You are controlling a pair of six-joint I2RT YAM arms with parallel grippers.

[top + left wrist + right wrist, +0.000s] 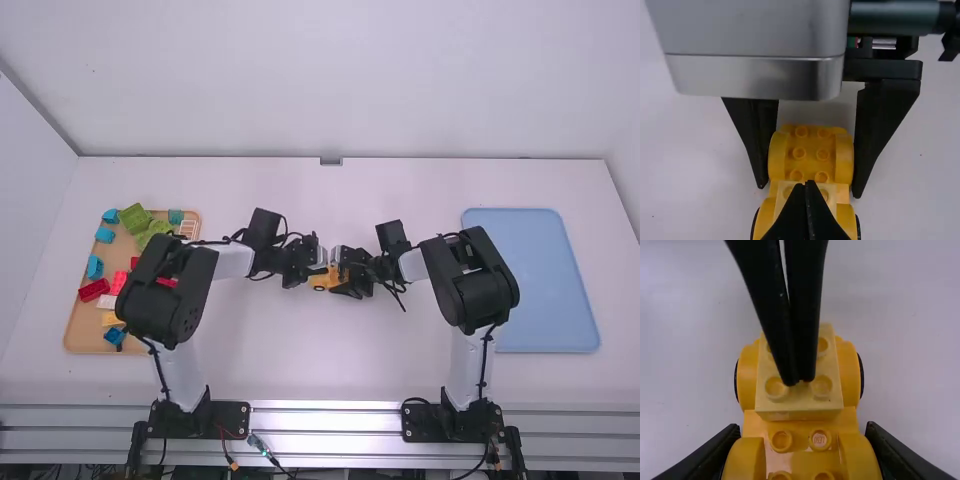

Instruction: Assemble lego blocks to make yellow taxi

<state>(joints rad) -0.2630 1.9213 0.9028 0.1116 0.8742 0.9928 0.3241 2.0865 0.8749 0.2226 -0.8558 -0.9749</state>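
The yellow plastic wheeled chassis [810,143], at the high view's centre, is clamped by the right tool [803,431]. A pale-yellow studded block [800,407] is mounted on it, under the left tool [810,182], whose tips are together. Judging by the bare studs, more bricks apparently remain to be added.

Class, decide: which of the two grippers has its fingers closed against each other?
The left gripper, its fingertips together at the pale yellow block; the right gripper has its fingers apart, astride the yellow car.
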